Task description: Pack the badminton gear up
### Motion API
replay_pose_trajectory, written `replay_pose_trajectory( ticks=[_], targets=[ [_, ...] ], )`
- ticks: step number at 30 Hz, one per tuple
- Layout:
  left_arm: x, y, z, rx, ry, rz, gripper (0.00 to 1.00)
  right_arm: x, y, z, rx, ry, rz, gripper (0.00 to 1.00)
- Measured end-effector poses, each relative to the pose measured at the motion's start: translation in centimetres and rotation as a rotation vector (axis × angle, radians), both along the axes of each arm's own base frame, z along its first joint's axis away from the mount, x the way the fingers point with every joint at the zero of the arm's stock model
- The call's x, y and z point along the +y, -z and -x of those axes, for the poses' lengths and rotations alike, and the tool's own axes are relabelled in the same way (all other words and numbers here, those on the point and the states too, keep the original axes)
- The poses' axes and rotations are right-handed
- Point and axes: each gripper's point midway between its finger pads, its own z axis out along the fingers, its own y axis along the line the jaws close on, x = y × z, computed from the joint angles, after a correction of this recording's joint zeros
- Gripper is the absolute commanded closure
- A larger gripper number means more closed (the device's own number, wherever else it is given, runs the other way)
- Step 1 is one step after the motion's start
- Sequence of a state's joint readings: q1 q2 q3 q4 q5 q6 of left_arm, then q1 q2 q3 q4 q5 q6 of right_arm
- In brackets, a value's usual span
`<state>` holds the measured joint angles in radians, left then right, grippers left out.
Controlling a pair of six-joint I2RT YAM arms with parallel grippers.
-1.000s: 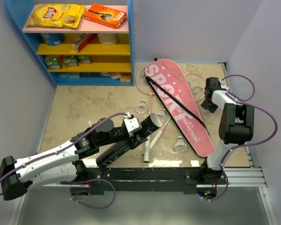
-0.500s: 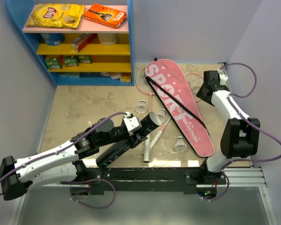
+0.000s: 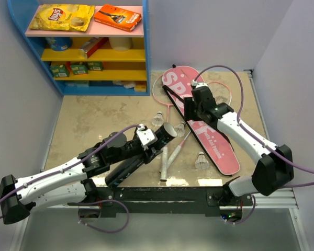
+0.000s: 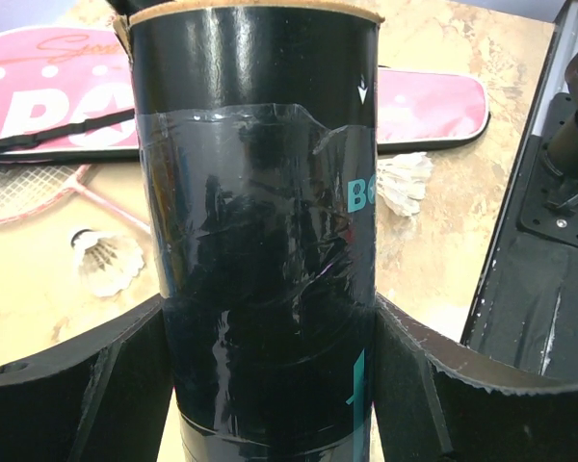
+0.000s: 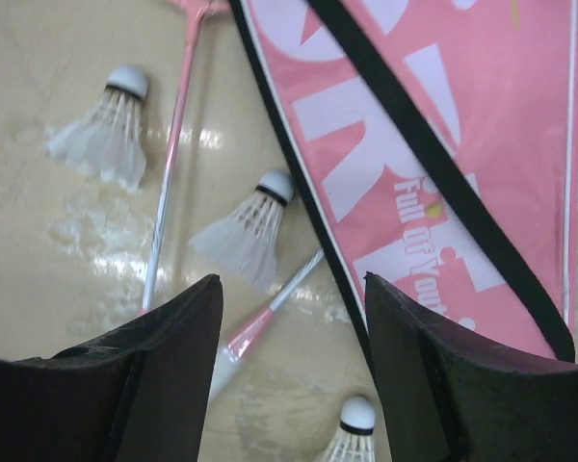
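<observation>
While left claw point(image 4: 270, 313) clamps the black tube point(image 4: 260, 144), right claw point(image 5: 291, 289) gapes (nothing held), shuttlecock point(image 5: 246, 231) just ahead of its fingertips.

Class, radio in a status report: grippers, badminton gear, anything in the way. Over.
Left gripper shut on black tube. Right gripper open, empty, over a shuttlecock beside pink bag. Racket handle close by it, may foul the grab.

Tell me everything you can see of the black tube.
The black tube is long, round and glossy, like coated cardboard, with a wrinkled band of clear tape, teal lettering and a tan rim at its far end. It slants across the table, that end toward the pink bag. The left gripper clamps it between its fingers; whether it touches the table cannot be told.
</observation>
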<state>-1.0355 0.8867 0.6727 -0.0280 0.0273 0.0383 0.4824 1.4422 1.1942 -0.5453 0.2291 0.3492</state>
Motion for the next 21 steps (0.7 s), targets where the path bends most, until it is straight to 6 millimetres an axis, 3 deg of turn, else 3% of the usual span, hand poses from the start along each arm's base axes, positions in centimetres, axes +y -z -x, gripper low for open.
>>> replay_pose_trajectory(
  ticks=[8, 12, 16, 21],
  targets=[
    [1.8, -2.7, 0.0, -0.066, -0.038, 0.025, 1.0, 2.9, -0.3, 3.4, -0.011, -0.218, 0.052, 0.36],
    [2.3, -2.9, -0.3, -0.082, -0.057, 0.019, 1.0, 4.3, 1.5, 4.8, 0.012, -0.303, 0.114, 0.34],
    [2.5, -2.6, -0.3, -0.079, -0.064, 0.002, 1.0, 5.1, 3.4, 5.4, 0.02, -0.355, 0.217, 0.34],
    [2.6, -2.5, -0.3, -0.08, -0.063, 0.003, 1.0, 7.1, 4.1, 4.9, -0.039, -0.427, 0.298, 0.32]
  ],
)
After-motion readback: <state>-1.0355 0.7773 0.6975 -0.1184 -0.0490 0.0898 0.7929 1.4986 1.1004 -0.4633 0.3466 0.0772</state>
